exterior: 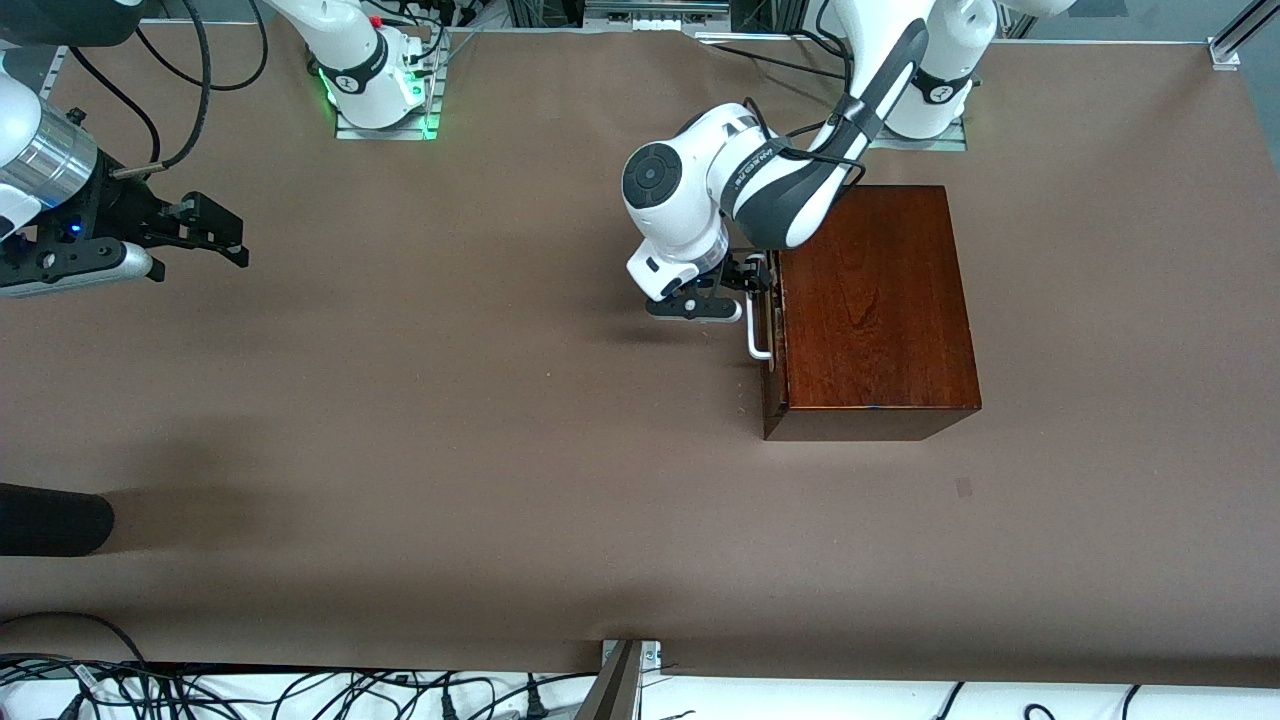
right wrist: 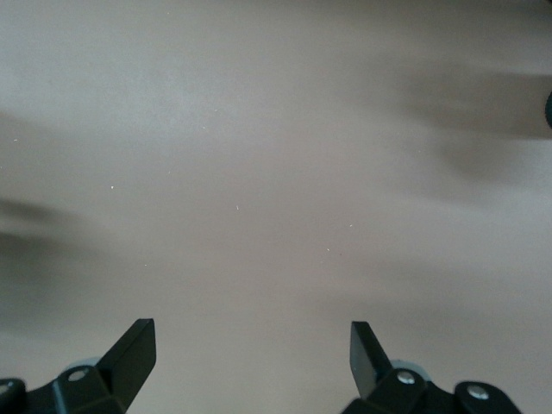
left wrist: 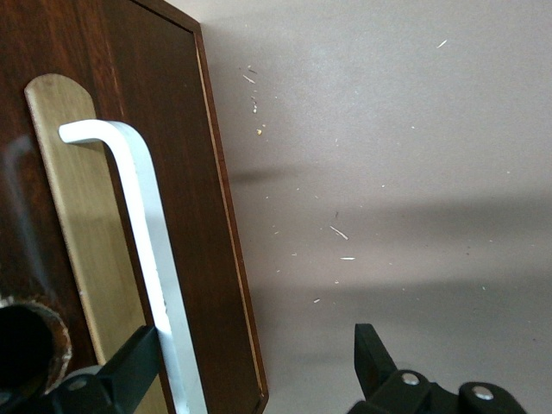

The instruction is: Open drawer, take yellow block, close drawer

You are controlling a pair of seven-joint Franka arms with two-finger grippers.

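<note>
1. Nearest to the front camera, at the right arm's end of the table [exterior: 450, 420], a dark cylindrical object [exterior: 50, 518] is seen lying at the edge of the view.
2. Farther from the camera at that same end, the right gripper [exterior: 235, 242] [right wrist: 254, 345] is held over bare table with its fingers spread wide and nothing between them; this arm waits.
3. Toward the middle of the table, the left gripper [exterior: 755, 275] [left wrist: 254, 345] is set in front of the drawer [exterior: 772, 365] [left wrist: 164, 78], its fingers spread wide. One finger [left wrist: 138, 362] is placed just beside the white handle [exterior: 755, 325] [left wrist: 147, 216], and the other stands well clear of it. Whether the bar is touched cannot be told.
4. The drawer is seen pushed in, its front turned toward the right arm's end of the table. The handle's long axis is laid level along that front, running from nearer the camera to farther from it. It is mounted over a brass-coloured plate [left wrist: 78, 216].
5. The reddish-brown wooden box [exterior: 880, 310] housing the drawer is stood toward the left arm's end, its long axis likewise running from nearer to farther.
</note>
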